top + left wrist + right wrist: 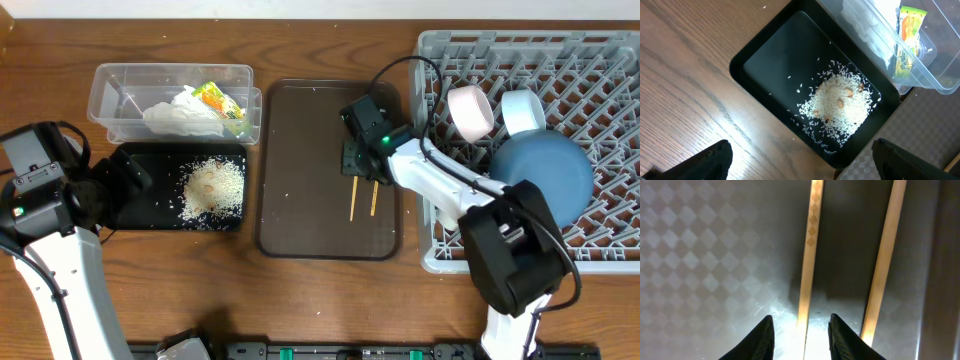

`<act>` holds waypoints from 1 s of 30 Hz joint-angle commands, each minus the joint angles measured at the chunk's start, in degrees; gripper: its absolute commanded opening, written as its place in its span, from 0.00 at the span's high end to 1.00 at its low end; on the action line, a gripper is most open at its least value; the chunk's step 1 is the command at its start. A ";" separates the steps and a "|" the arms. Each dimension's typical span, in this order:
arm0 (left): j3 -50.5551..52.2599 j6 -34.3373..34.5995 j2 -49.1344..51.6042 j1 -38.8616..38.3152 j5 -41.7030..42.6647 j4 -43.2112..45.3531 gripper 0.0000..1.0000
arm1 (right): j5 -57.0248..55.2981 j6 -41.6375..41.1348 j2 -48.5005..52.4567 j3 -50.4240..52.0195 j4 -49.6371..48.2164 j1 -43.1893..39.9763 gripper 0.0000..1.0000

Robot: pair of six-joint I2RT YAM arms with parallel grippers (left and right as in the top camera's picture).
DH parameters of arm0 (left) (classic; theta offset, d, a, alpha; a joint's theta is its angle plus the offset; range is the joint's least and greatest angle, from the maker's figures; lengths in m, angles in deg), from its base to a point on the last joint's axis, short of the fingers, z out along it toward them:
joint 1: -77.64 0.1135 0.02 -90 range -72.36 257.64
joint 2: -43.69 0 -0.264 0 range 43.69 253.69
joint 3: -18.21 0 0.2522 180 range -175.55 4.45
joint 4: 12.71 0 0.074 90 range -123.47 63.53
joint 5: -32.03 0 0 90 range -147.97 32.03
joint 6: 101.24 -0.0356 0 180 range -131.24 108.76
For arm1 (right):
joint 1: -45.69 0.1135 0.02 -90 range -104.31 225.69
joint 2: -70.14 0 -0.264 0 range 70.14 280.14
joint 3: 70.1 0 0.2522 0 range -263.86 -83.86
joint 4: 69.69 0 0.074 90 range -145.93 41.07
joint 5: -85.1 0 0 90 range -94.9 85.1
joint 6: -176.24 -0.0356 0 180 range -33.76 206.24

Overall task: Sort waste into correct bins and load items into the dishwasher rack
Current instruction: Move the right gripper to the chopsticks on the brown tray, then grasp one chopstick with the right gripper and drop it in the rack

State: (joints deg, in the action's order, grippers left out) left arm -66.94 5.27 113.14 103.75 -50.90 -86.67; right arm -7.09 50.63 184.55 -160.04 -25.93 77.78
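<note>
Two wooden chopsticks (353,198) lie side by side on the brown serving tray (300,170). My right gripper (360,162) is down over their far ends. In the right wrist view its jaws (801,330) straddle the left chopstick (810,245) with a small gap on each side, and the other chopstick (885,255) lies outside the right finger. My left gripper (802,157) hangs wide open and empty above the black tray (770,65), which holds the rice crumbs (840,102). The clear tub (110,90) holds the tissue (180,115) and the snack wrapper (222,103).
The grey dishwasher rack (600,60) stands at the right with the dark blue plate (545,175), a small cup (470,110) and a white bowl (522,110) in it. The brown tray lies between the rack and the two bins. Bare wooden table runs along the front.
</note>
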 commanded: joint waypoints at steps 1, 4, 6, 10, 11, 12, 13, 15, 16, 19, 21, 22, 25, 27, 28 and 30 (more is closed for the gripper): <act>-0.83 -0.11 0.22 0.22 -0.94 -0.20 0.08 | 0.68 -1.68 1.11 -1.55 0.33 0.24 0.71; -0.83 -0.11 0.22 0.22 -0.94 -0.20 0.08 | 0.90 -2.56 1.11 -1.57 0.85 0.59 0.73; -0.83 -0.11 0.22 0.22 -0.94 -0.20 0.08 | 0.72 -2.78 1.11 -1.57 1.44 0.83 0.74; -0.83 -0.11 0.22 0.22 -0.94 -0.20 0.08 | -0.79 -2.73 1.68 -1.57 3.13 1.73 0.77; -0.83 -0.11 0.22 0.22 -0.94 -0.20 0.08 | -0.94 -2.71 2.01 -1.57 3.30 1.97 0.77; -0.83 -0.11 0.22 0.22 -0.94 -0.20 0.08 | -1.03 -2.69 2.80 -1.57 3.26 2.16 0.77; -0.83 -0.11 0.22 0.22 -0.94 -0.20 0.08 | -0.98 -2.69 3.17 -1.66 3.30 2.32 0.76; -0.83 -0.11 0.22 0.22 -0.94 -0.20 0.08 | -0.98 -2.56 3.85 -1.81 3.45 2.45 0.76; -0.83 -0.11 0.22 0.22 -0.92 -0.20 0.08 | -1.01 -2.47 3.85 -1.81 3.61 2.45 0.76; -0.83 -0.11 0.22 0.22 -0.94 -0.20 0.08 | -1.01 -2.47 3.85 -2.03 4.28 2.45 0.81; -0.83 -0.11 0.22 0.22 -0.92 -0.20 0.08 | -1.01 -2.49 3.85 -2.16 4.87 2.47 0.86; -0.83 -0.11 0.22 0.22 -0.94 -0.20 0.08 | -0.98 -2.51 3.85 -2.27 5.40 2.49 0.89; -0.83 -0.11 0.22 0.22 -0.94 -0.20 0.08 | -0.74 -2.56 3.85 -3.48 9.05 2.49 0.99; -0.83 -0.11 0.22 0.22 -0.94 -0.20 0.08 | -0.48 -2.69 3.85 -4.24 10.78 2.49 0.99; -0.83 -0.11 0.22 0.22 -0.94 -0.20 0.08 | -0.35 -2.69 3.85 -4.61 11.30 2.49 0.99; -0.83 -0.11 0.22 0.22 -0.94 -0.20 0.08 | -0.33 -2.19 3.82 -5.29 12.02 2.49 0.99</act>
State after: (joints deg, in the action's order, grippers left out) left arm -66.94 5.27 113.14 103.75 -50.90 -86.70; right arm -7.29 48.49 187.55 -163.54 -14.61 79.68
